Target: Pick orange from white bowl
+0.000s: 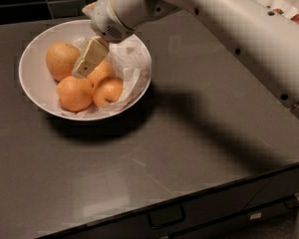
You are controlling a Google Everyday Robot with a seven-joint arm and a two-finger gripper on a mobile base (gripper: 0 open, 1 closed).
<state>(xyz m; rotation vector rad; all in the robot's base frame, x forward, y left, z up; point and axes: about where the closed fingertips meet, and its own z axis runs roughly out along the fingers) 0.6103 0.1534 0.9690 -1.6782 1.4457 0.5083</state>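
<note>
The white bowl (30, 59), lined with crumpled white paper, sits at the back left of the dark table. The orange (61, 59), the largest and dullest fruit, lies at the bowl's left side. Three smaller, brighter oranges lie beside it: one at the front (74, 94), one to the right (108, 91) and one behind them (101, 70). My gripper (82, 69) reaches down into the bowl from the upper right. Its tip is just right of the orange and above the small ones. It holds nothing that I can see.
My white arm (229, 24) crosses the table's back right. A second bowl with red strawberries (288, 3) shows at the top right corner. The table's front edge has a drawer handle (164, 215) below it.
</note>
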